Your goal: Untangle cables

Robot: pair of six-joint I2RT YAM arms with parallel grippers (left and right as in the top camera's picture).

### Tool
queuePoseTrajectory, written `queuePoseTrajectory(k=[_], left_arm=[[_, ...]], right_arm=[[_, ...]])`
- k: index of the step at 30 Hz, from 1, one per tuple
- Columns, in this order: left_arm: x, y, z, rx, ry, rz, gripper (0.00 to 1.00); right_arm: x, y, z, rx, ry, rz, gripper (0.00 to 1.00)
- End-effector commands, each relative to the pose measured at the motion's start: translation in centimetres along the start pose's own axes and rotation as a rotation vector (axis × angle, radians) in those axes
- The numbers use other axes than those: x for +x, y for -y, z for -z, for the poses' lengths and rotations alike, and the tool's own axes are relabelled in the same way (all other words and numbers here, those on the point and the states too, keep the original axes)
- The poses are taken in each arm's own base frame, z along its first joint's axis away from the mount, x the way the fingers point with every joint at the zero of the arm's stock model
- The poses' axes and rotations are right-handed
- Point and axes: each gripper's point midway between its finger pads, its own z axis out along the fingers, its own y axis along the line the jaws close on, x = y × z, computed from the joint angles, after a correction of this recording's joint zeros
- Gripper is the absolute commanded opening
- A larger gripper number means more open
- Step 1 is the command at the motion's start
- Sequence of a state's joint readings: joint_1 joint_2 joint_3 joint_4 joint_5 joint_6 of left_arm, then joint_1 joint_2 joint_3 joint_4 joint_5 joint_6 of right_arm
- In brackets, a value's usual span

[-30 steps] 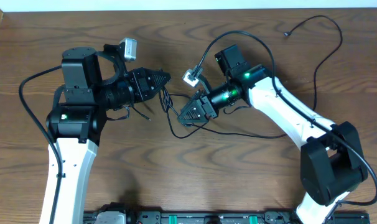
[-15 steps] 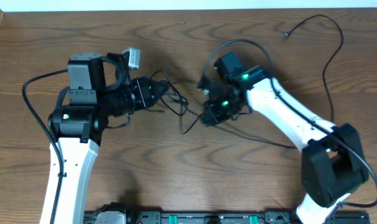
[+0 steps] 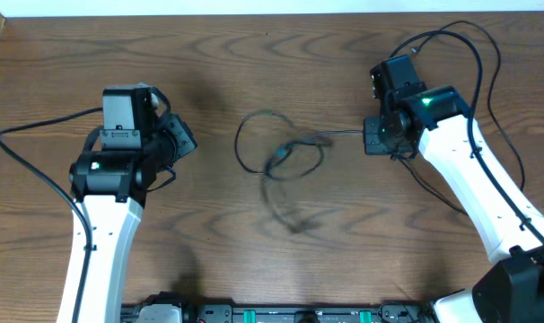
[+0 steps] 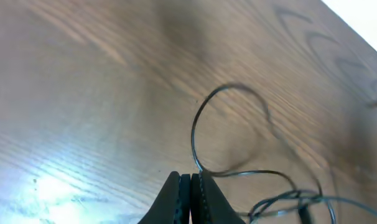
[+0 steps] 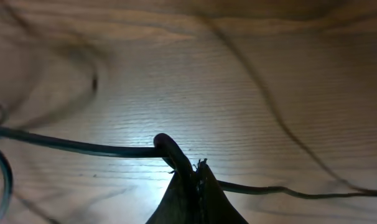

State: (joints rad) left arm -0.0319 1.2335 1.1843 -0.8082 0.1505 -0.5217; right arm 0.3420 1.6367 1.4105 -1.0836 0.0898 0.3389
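The cables [image 3: 285, 161] lie in a loose small bundle mid-table, roughly halfway btw the two arms. They're blurred from overhead, so individual strands are hard to sort out. One thin black loop [image 4: 193, 137] stands out on the bundle's left side, lying flat on the wood. The rest is a knot of crossing strands just right of it, also seen low in the left wrist view [image 4: 282, 199].

From that knot a single black cord [image 3: 344, 135] runs out to the right, straight to the right gripper [image 3: 372, 139]. In the wrist view that gripper [image 5: 198, 165] is clamped shut on the cord [image 5: 83, 147], which bends sharply at the fingertips and trails off to both sides well above the tabletop.

The left gripper [image 3: 184, 139] sits well left of the bundle, pointing toward it. Up close its fingers [image 4: 187, 177] are pressed together, and the bottom of the loop lies well below the tips. Can't see a strand pinched there.

Table [image 3: 254, 54] is brown wood grain. Left arm [image 3: 101, 233] and right arm [image 3: 469, 179] are white w/ black joints.
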Motion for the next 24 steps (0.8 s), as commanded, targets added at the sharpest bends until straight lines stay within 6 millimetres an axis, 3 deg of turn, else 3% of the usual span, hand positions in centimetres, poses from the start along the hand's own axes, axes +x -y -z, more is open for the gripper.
queuePoseTrajectory(k=[1, 3, 6, 8, 9, 12, 13, 15, 16, 17, 24], left_arm=[[0.2, -0.3, -1.2, -0.03, -0.04, 0.076, 0.08], [1.2, 0.7, -1.9, 0.028, -0.11, 0.038, 0.08], [3.2, 3.0, -2.6, 0.172, -0.237, -0.066, 0.08], [4.9, 5.4, -2.2, 0.345, -0.329, -0.184, 0.09], [5.8, 6.8, -1.6, 0.457, -0.371, -0.247, 0.14], [7.4, 9.6, 0.4, 0.714, -0.427, -0.373, 0.44], [7.6, 10.0, 0.8, 0.761, -0.435, -0.395, 0.56], [8.2, 10.4, 1.1, 0.791, -0.443, -0.426, 0.65], [8.4, 10.5, 1.1, 0.796, -0.445, -0.445, 0.77], [8.8, 10.7, 1.1, 0.799, -0.449, -0.464, 0.82], [11.2, 10.7, -0.7, 0.628, -0.478, -0.526, 0.84]], right_arm=[[-0.3, 0.6, 1.1, 0.029, 0.046, -0.027, 0.01], [0.1, -0.8, 1.2, -0.056, 0.023, 0.019, 0.01], [1.3, -5.9, 2.3, -0.359, -0.012, 0.238, 0.01], [1.2, -8.2, 3.5, -0.508, 0.017, 0.324, 0.01], [0.7, -8.6, 3.7, -0.524, 0.042, 0.329, 0.01], [-0.5, -9.0, 3.9, -0.538, 0.094, 0.329, 0.01], [-0.6, -9.1, 4.0, -0.543, 0.098, 0.323, 0.01], [-0.8, -9.3, 4.1, -0.551, 0.104, 0.322, 0.01], [-0.9, -9.3, 4.2, -0.552, 0.11, 0.323, 0.01], [-1.0, -9.3, 4.3, -0.553, 0.116, 0.325, 0.01], [-1.9, -9.8, 7.4, -0.605, 0.223, 0.346, 0.01]])
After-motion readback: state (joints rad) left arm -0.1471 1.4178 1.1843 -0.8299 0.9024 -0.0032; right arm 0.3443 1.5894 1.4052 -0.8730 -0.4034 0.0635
